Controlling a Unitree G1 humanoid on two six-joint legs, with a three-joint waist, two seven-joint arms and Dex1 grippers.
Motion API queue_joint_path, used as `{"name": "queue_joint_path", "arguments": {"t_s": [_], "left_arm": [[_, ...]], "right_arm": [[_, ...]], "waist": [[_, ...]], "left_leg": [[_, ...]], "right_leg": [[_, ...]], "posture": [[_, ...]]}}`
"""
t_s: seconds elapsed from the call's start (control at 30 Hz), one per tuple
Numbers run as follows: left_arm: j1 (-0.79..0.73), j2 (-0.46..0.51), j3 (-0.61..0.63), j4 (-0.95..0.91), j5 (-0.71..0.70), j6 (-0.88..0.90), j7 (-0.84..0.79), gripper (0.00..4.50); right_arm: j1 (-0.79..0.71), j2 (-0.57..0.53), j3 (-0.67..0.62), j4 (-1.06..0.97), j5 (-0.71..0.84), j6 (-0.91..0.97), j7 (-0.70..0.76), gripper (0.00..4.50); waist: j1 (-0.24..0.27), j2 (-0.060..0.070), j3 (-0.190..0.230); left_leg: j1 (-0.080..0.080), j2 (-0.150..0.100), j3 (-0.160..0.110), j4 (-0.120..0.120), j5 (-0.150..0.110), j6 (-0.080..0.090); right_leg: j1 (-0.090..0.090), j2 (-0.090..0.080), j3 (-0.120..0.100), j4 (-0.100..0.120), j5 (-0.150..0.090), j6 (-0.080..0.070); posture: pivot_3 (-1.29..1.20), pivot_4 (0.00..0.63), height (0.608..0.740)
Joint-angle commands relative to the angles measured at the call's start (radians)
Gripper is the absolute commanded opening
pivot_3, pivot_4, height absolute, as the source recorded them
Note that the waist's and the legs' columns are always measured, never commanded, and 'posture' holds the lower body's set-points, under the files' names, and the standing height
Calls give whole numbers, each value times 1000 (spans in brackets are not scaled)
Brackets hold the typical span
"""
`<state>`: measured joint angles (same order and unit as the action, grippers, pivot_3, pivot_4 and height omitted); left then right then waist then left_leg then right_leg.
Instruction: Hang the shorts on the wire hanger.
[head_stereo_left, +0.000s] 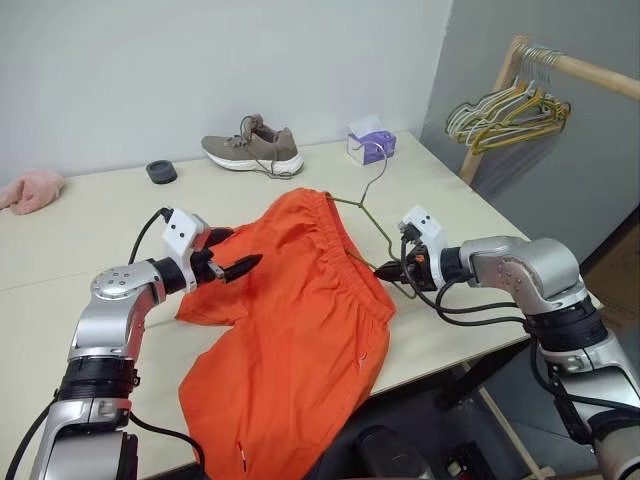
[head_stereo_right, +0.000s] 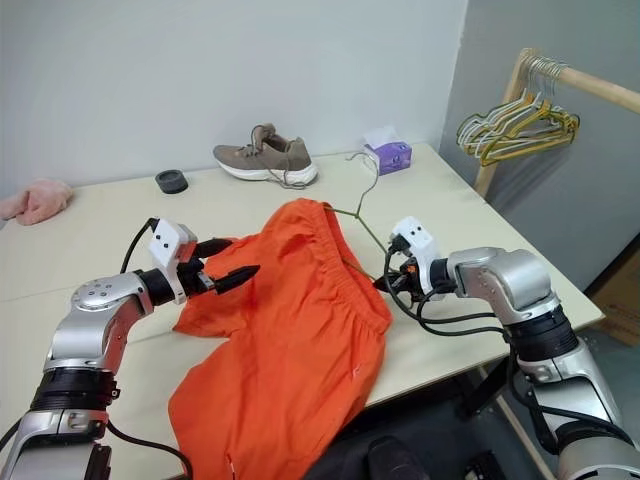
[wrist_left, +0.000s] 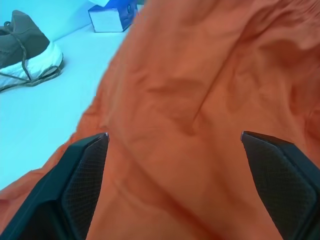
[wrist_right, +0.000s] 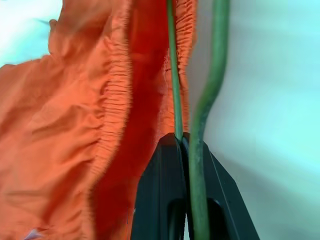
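The shorts (head_stereo_left: 300, 330) lie spread across the surface (head_stereo_left: 80, 230), waistband toward the right hand, one leg hanging over the near edge. The hanger (head_stereo_left: 372, 215) is threaded into the waistband: its hook points toward the tissue box (head_stereo_left: 371, 145), and one wire runs from the neck along the right side of the shorts down to the right hand (head_stereo_left: 388, 270).

The right hand is pressed together, pinching the hanger's wire at its lower corner, just beside the waistband's right end. The left hand (head_stereo_left: 232, 268) is spread wide and hovers at the left side of the shorts, fingertips pointing across the fabric toward the hanger. It grips nothing.

The coming move likely turns on this: the hanger's long axis runs from the hook down to the right hand, while the free fabric lies to the left of it, nearest the left hand. So the left hand is probably the one to pull the waistband further along the wire.

The head views show the whole layout. The right wrist view shows the pinch itself, two green wires meeting at the closed fingers with the gathered elastic touching one of them. The left wrist view shows orange fabric between the open fingers (wrist_left: 82, 172).
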<state>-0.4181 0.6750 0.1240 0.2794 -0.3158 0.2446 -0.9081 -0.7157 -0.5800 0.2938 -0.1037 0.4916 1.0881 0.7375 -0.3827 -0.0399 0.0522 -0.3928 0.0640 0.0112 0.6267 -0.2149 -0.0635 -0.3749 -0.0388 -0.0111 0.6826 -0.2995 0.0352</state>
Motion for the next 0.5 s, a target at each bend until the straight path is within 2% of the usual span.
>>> {"name": "queue_joint_path", "arguments": {"t_s": [0.03,0.23,0.4,0.5], "left_arm": [[-54,24,45,-18,-42,12,-27,4466],[-117,119,15,-43,-76,48,-200,4466],[-176,178,-65,-15,-11,-21,-325,4466],[-220,177,-123,22,52,-110,-372,4466]], "right_arm": [[22,-34,49,-85,-68,-95,20,0],[57,-96,157,-134,-231,-263,40,0],[62,-124,209,-146,-347,-389,65,0],[63,-131,224,-157,-400,-449,85,0]], "waist": [[0,0,0],[-2,0,0],[-4,1,1],[-4,1,1]], "left_leg": [[0,0,0,0,0,0],[0,0,0,0,0,0],[0,0,0,0,0,0],[0,0,0,0,0,0]], "right_leg": [[0,0,0,0,0,0],[0,0,0,0,0,0],[0,0,0,0,0,0],[0,0,0,0,0,0]], "posture": [[-372,0,740],[-369,0,740],[-373,0,740],[-375,0,740]]}}
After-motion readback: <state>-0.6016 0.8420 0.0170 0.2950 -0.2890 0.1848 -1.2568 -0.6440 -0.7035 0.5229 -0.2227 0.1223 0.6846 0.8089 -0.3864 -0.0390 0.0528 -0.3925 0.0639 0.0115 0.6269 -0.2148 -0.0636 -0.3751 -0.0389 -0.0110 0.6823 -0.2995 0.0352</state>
